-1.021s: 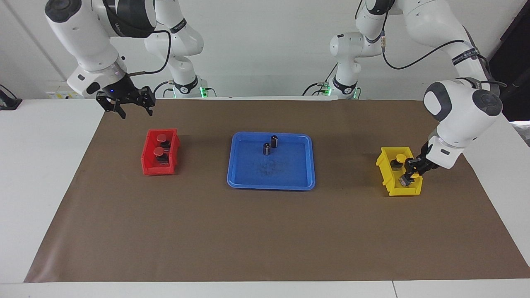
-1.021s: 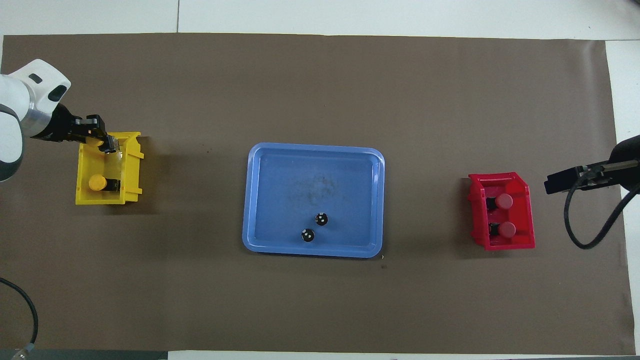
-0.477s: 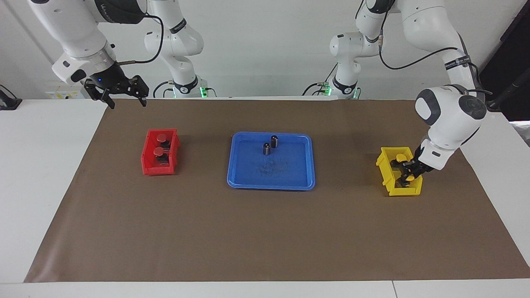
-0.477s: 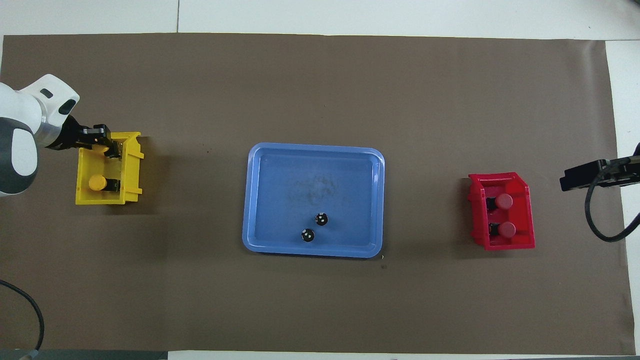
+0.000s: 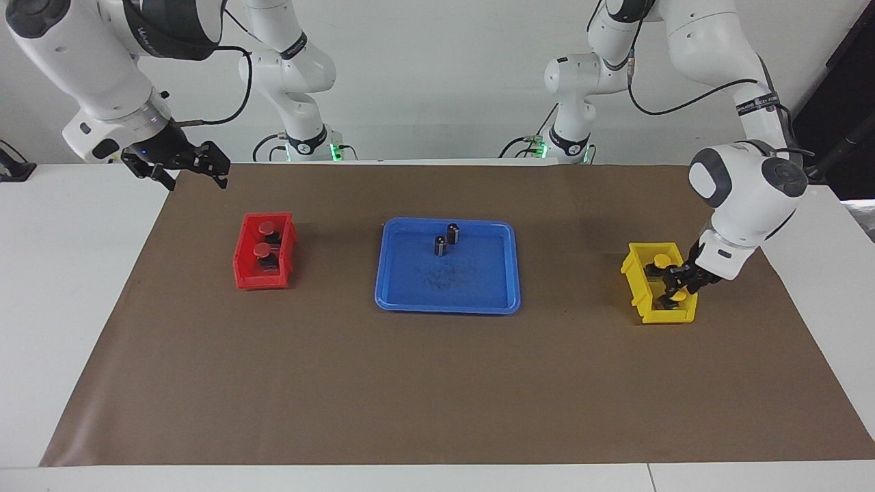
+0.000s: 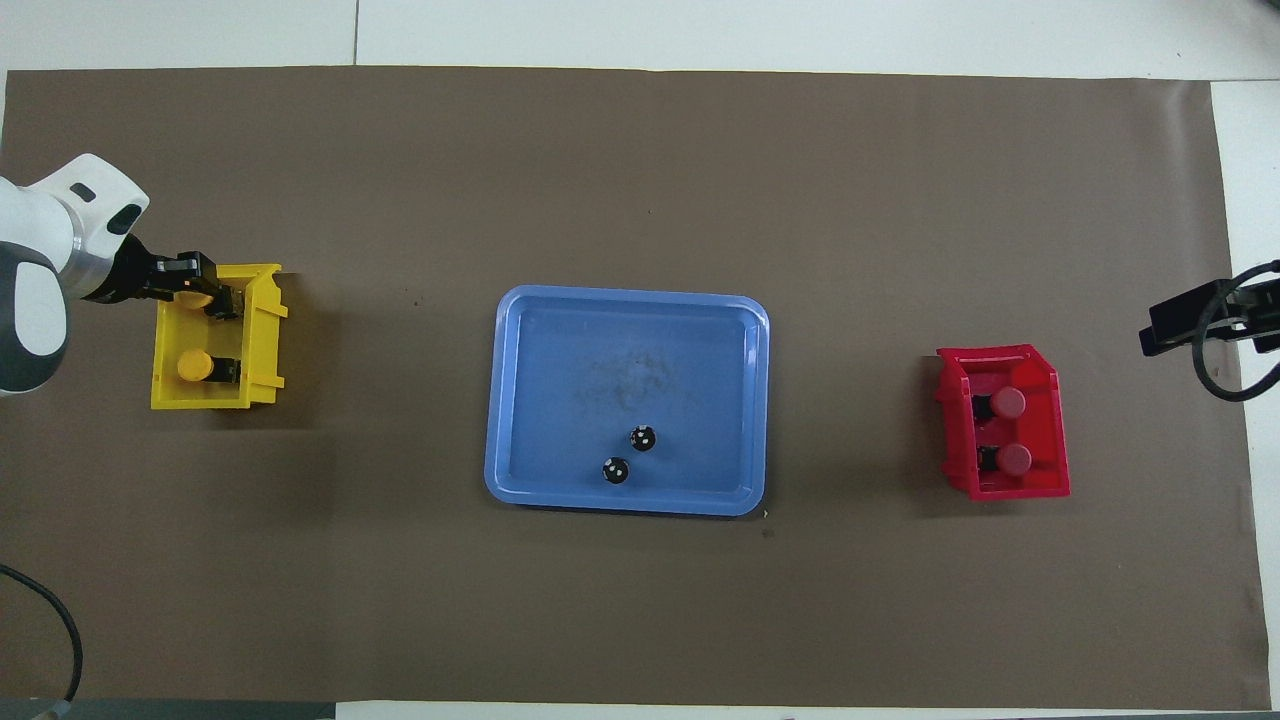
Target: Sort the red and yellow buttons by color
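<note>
Farther from the robots than the red bin's middle, the right gripper (image 5: 184,167) hangs in the air, fingers spread apart and empty, over the edge of the brown mat (image 5: 437,383) at the right arm's end of the table; in the overhead view only part of it (image 6: 1180,322) shows. In the blue tray (image 5: 410,297) at mid-table, 2 dark cylinders (image 5: 446,239) stand in the part nearer the robots. Toward the right arm's end, the red bin (image 5: 247,273) holds 2 red buttons (image 5: 264,242), one nearer the robots than the other, both well apart from that gripper. Toward the left arm's end, the yellow bin (image 5: 636,287) holds 2 yellow buttons: one (image 6: 195,367) sits free in the part nearer the robots, the other (image 6: 197,297) lies farther out, under the left gripper (image 5: 677,283). That gripper is down in the bin at this second button; whether its fingers are apart or clamped on the cap cannot be told.
</note>
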{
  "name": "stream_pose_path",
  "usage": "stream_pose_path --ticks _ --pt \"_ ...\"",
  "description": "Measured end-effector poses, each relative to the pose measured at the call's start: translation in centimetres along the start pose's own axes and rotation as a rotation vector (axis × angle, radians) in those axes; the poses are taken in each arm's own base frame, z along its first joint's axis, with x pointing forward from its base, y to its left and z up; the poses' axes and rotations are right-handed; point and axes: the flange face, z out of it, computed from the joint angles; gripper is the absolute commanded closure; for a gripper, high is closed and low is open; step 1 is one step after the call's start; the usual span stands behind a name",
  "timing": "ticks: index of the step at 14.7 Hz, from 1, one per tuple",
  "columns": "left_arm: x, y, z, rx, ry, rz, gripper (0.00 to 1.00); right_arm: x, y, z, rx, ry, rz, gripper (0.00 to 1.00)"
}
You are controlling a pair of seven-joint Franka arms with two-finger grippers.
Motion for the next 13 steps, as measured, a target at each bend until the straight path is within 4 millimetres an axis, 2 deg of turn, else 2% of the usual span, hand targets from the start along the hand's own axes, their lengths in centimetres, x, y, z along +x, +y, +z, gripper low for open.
stream_pose_path --ticks 2,3,4,8,13 --pt "0.1 0.4 -0.7 -0.002 -0.003 0.007 0.0 0.0 -0.2 0.0 0.0 -0.001 -0.003 0.0" --pt "0.2 0.6 -1.6 -0.004 -0.017 0.009 0.0 -0.1 -0.3 0.0 0.0 -0.003 -0.005 0.0" --pt "0.5 0.7 -3.2 -0.005 -0.033 0.011 0.0 -0.1 -0.4 0.0 -0.001 -0.004 -0.007 0.0" --pt "1.3 1.5 -11.6 -0.011 -0.052 0.029 0.0 -0.1 -0.3 -0.1 0.0 -0.003 -0.004 0.0" --pt "-0.5 5.9 -18.6 -0.017 -0.079 0.105 0.0 -0.1 -0.7 -0.1 -0.001 -0.005 -0.012 0.0"
